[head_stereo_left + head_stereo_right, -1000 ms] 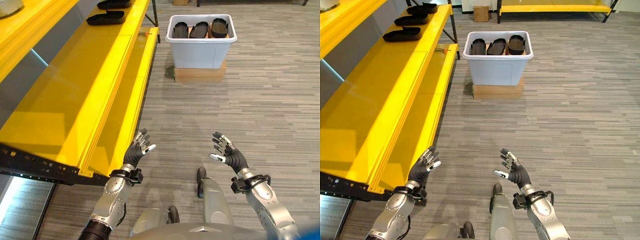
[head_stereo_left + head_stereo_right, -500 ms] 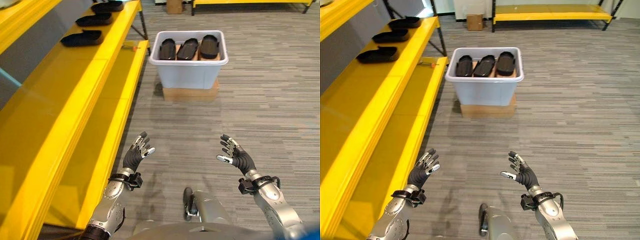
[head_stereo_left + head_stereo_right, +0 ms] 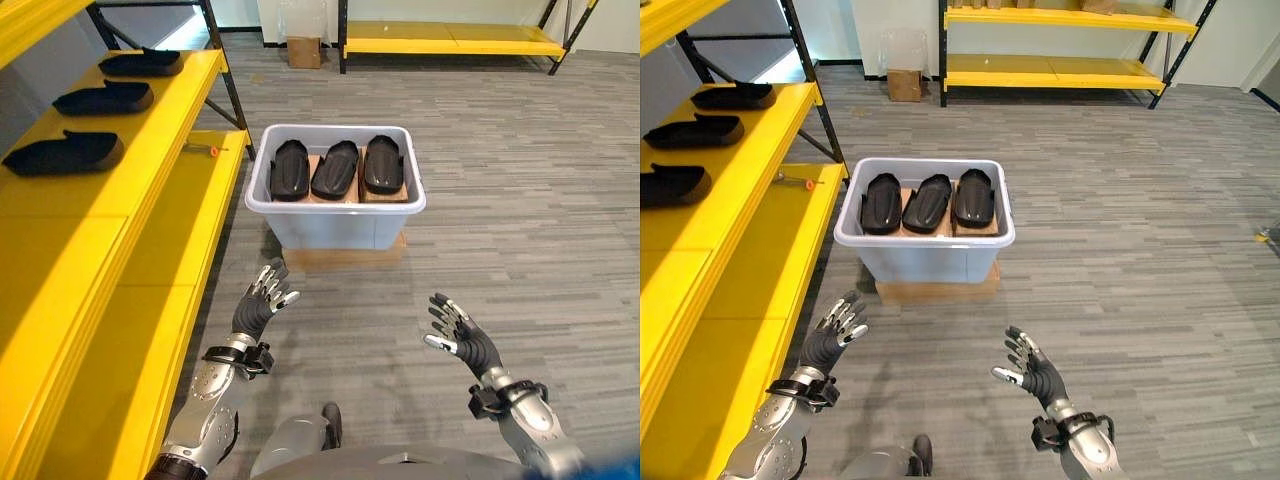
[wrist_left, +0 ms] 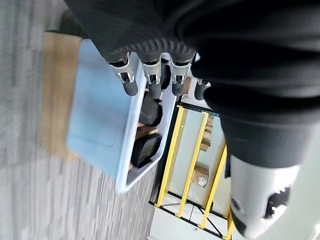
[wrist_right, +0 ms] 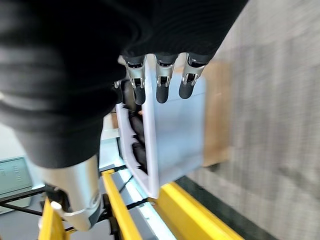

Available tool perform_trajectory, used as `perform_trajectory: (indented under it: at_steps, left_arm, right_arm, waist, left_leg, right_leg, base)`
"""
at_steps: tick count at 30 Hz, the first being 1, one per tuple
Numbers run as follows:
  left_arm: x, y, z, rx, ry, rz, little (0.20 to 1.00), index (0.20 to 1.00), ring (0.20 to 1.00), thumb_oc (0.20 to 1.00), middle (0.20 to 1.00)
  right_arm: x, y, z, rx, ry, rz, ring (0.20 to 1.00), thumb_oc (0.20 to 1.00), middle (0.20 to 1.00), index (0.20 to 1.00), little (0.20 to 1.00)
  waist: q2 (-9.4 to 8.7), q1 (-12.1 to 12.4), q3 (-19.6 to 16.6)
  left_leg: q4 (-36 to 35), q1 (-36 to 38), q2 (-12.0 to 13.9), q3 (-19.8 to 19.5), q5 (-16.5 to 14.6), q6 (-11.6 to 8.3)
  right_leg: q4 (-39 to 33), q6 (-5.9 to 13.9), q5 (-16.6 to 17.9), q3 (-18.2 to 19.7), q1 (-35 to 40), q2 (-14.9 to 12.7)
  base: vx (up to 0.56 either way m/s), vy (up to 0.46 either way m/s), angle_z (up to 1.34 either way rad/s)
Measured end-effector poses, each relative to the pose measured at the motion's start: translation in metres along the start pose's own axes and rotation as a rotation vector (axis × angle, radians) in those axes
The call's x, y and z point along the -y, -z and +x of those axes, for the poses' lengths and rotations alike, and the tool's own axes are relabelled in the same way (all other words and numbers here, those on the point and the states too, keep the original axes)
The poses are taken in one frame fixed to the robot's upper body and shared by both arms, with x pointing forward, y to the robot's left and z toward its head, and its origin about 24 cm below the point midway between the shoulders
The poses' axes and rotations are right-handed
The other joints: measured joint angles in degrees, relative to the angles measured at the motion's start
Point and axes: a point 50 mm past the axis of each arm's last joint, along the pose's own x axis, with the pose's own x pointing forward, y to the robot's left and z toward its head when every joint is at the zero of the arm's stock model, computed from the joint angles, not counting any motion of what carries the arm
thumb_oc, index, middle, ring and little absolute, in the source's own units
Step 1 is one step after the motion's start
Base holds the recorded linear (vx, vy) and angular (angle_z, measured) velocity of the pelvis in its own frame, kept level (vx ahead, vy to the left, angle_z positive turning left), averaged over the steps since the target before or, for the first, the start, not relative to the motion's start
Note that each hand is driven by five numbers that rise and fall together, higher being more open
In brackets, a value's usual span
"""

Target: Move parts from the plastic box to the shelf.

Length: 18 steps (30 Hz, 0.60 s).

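Observation:
A pale plastic box stands on a cardboard base ahead of me on the floor, with three black parts lying side by side in it. Three more black parts rest on the yellow shelf to my left. My left hand is raised, open and empty, just short of the box's near left corner. Farther back on the right hangs my right hand, likewise open and empty. Both wrist views look past straight fingers at the box.
The yellow shelf's lower deck runs along my left side, with a small orange-tipped tool on it near an upright post. Another yellow rack and a cardboard carton stand at the far wall. Grey striped floor lies to the right.
The camera has moved toward the box and tilted up, so the box now sits nearer and lower in view. Both hands stay raised and open, holding nothing.

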Motion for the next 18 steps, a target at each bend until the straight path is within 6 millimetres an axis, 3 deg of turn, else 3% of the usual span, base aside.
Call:
perform_trajectory:
  at_steps: [2, 3, 5, 7, 9, 10, 12, 13, 14, 15, 16, 17, 18]
  left_arm:
    - [0.004, -0.004, 0.006, 0.017, 0.02, 0.003, 1.0, 1.0, 1.0, 1.0, 1.0]
    - [0.002, -0.008, 0.009, 0.028, 0.019, 0.016, 1.0, 1.0, 1.0, 1.0, 1.0]
    - [0.002, -0.008, 0.01, 0.027, 0.017, 0.022, 1.0, 1.0, 1.0, 1.0, 1.0]
    - [0.002, 0.0, 0.005, -0.005, 0.014, 0.018, 1.0, 1.0, 1.0, 1.0, 1.0]
    - [-0.002, 0.003, 0.0, -0.022, 0.002, 0.023, 1.0, 1.0, 1.0, 1.0, 1.0]
    - [-0.005, 0.006, -0.001, -0.037, -0.008, 0.029, 1.0, 1.0, 1.0, 1.0, 1.0]
    - [-0.008, 0.01, -0.004, -0.052, -0.025, 0.023, 1.0, 1.0, 1.0, 1.0, 1.0]
    - [-0.008, 0.011, -0.005, -0.057, -0.027, 0.023, 1.0, 1.0, 1.0, 1.0, 1.0]
    - [-0.01, 0.013, -0.009, -0.066, -0.034, 0.023, 1.0, 1.0, 1.0, 1.0, 1.0]
    - [-0.01, 0.016, -0.011, -0.077, -0.043, 0.014, 1.0, 1.0, 1.0, 1.0, 1.0]
    - [-0.007, 0.024, -0.012, -0.091, -0.056, -0.017, 1.0, 1.0, 1.0, 1.0, 1.0]
    - [-0.006, 0.028, -0.017, -0.099, -0.061, -0.033, 1.0, 1.0, 1.0, 1.0, 1.0]
    - [-0.006, 0.029, -0.019, -0.105, -0.063, -0.033, 1.0, 1.0, 1.0, 1.0, 1.0]
  right_arm:
    - [0.002, 0.0, -0.001, -0.017, -0.011, -0.03, 1.0, 1.0, 1.0, 1.0, 1.0]
    - [-0.001, -0.001, 0.002, -0.011, -0.022, -0.04, 1.0, 1.0, 1.0, 1.0, 1.0]
    - [-0.001, -0.006, 0.006, 0.009, -0.033, -0.061, 1.0, 1.0, 1.0, 1.0, 1.0]
    - [-0.001, -0.005, 0.005, 0.0, -0.032, -0.067, 1.0, 1.0, 1.0, 1.0, 1.0]
    - [0.0, -0.001, 0.003, -0.018, -0.031, -0.066, 1.0, 1.0, 1.0, 1.0, 1.0]
    - [0.0, -0.001, 0.004, -0.017, -0.031, -0.067, 1.0, 1.0, 1.0, 1.0, 1.0]
    - [0.001, 0.0, 0.005, -0.023, -0.031, -0.068, 1.0, 1.0, 1.0, 1.0, 1.0]
    - [0.0, 0.002, 0.003, -0.03, -0.026, -0.061, 1.0, 1.0, 1.0, 1.0, 1.0]
    - [0.0, 0.006, 0.0, -0.045, -0.022, -0.052, 1.0, 1.0, 1.0, 1.0, 1.0]
    - [0.0, 0.011, -0.004, -0.063, -0.016, -0.047, 1.0, 1.0, 1.0, 1.0, 1.0]
    - [0.005, 0.016, -0.009, -0.092, 0.0, -0.05, 1.0, 1.0, 1.0, 1.0, 1.0]
    - [0.004, 0.011, -0.005, -0.076, -0.004, -0.055, 1.0, 1.0, 1.0, 1.0, 1.0]
    - [0.005, 0.006, -0.002, -0.049, -0.004, -0.06, 1.0, 1.0, 1.0, 1.0, 1.0]
  waist:
    - [1.8, 0.04, 0.16]
    - [2.07, 0.41, 0.61]
    - [2.62, -0.25, 1.84]
    - [3.81, -1.1, 2.93]
    - [3.87, -1.66, 3.5]
    - [3.46, -2.18, 4.4]
    - [2.89, -2.5, 4.91]
    - [2.26, -2.65, 4.99]
    - [0.65, -2.53, 4.81]
    - [-0.03, -2.57, 4.51]
    - [0.58, -2.19, 4.14]
    - [-0.22, -0.68, 3.48]
    - [-0.07, -1.16, 3.21]
  left_leg:
    - [-1.88, 2.83, 0.19, -1.55, 0.09, 0.21]
    - [-2.49, 5.07, 0.04, -1.85, -0.19, 0.35]
    - [-4.01, 8.35, 0.27, -3.26, -0.63, -0.96]
    - [-6.03, 12.86, 0.81, -3.97, -1.19, -2.14]
    - [-6.5, 14.77, 1.37, -4.12, -1.93, -3.4]
    - [-6.53, 16.27, 1.97, -4.04, -3.04, -5.35]
    - [-6.71, 18.06, 2.87, -3.96, -4.31, -7.5]
    - [-6.33, 19.18, 2.9, -3.72, -4.82, -8.37]
    - [-6.01, 20.97, 2.68, -3.01, -5.34, -9.28]
    - [-4.23, 22.08, 2.64, -2.82, -6.04, -10.47]
    - [1.21, 20.78, 3.71, -1.89, -6.35, -11.43]
    - [8.74, 15.64, 5.12, -0.21, -6.77, -11.24]
    - [7.69, 13.27, 6.29, 0.01, -7.68, -10.5]
  right_leg:
    - [5.8, 1.12, 1.05, 0.39, -4.09, -0.19]
    - [17.24, 1.35, 2.61, 1.54, -11.46, -1.58]
    - [25.2, 0.4, 3.63, 0.51, -18.54, -2.86]
    - [25.18, -0.13, 3.85, -1.28, -26.04, -4.93]
    - [16.77, -0.31, 4.96, -1.16, -31.06, -5.98]
    - [3.73, -1.24, 8.93, -1.27, -33.05, -6.21]
    - [-8.03, -0.32, 14.55, -0.13, -32.25, -4.78]
    - [-12.26, -1.1, 17.17, 0.01, -30.88, -4.58]
    - [-15.32, -3.99, 20.93, -0.35, -28.07, -4.39]
    - [-16.81, -5.29, 27.6, 0.91, -25.88, -3.96]
    - [-17.8, -5.02, 27.27, 1.63, -23.85, -2.78]
    - [-23.14, -5.84, 28.79, 2.03, -21.2, -1.65]
    - [-25.21, -6.3, 29.15, 1.42, -20.24, -1.14]
  base:
    - [0.14, 0.176, 0.31]
    - [0.19, 0.16, 0.19]
    - [0.22, 0.143, 0.23]
    - [0.23, 0.039, 0.34]
    - [0.31, -0.075, 0.33]
    - [0.28, -0.135, 0.4]
    - [0.2, -0.126, 0.35]
    - [0.14, -0.137, 0.28]
    - [0.1, -0.124, 0.32]
    - [0.06, -0.088, 0.2]
    - [0.09, -0.12, -0.24]
    - [0.09, -0.124, -0.34]
    - [0.12, -0.16, -0.28]
